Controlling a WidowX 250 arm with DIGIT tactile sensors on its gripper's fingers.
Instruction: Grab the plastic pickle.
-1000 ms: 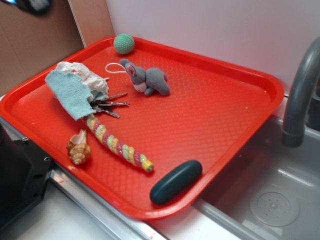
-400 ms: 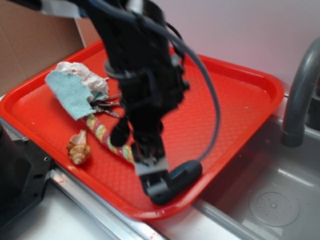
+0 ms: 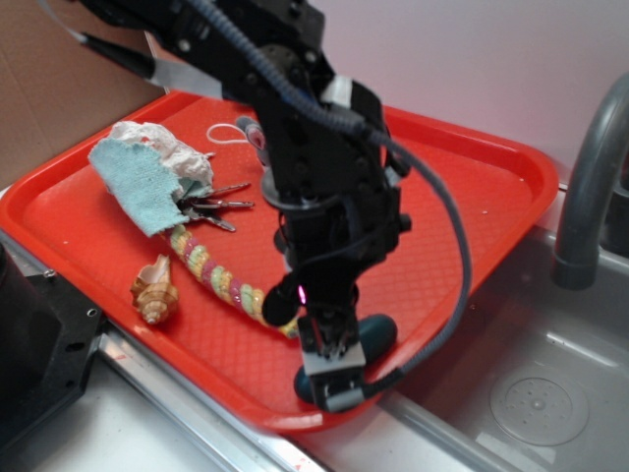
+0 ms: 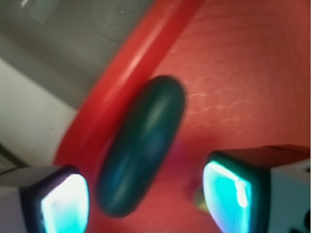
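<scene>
One arm: black, it reaches down from the top left over the tray (image 3: 511,167), with a grey cable (image 3: 447,221) looping on its right side.
Gripper (image 3: 334,379): it points down at the near edge of the tray, low over the pickle (image 4: 143,145).
Jaws: spread wide apart, holding nothing.
Pads (image 4: 65,204): in the wrist view they glow light blue, one on each side at the bottom.
Pickle: it lies on the tray floor, right beside the red rim at the near edge, close to the sink (image 3: 531,393).
Pickle and jaws: in the wrist view its lower end sits between the two pads, nearer the left one; the rest sticks out past them. I cannot tell if a pad touches it.
Rope (image 3: 211,275): it lies just left of the gripper.
Shell (image 3: 154,290): near the left rim.
Cloth (image 3: 147,177): at the back left, with keys (image 3: 211,206) next to it.
</scene>
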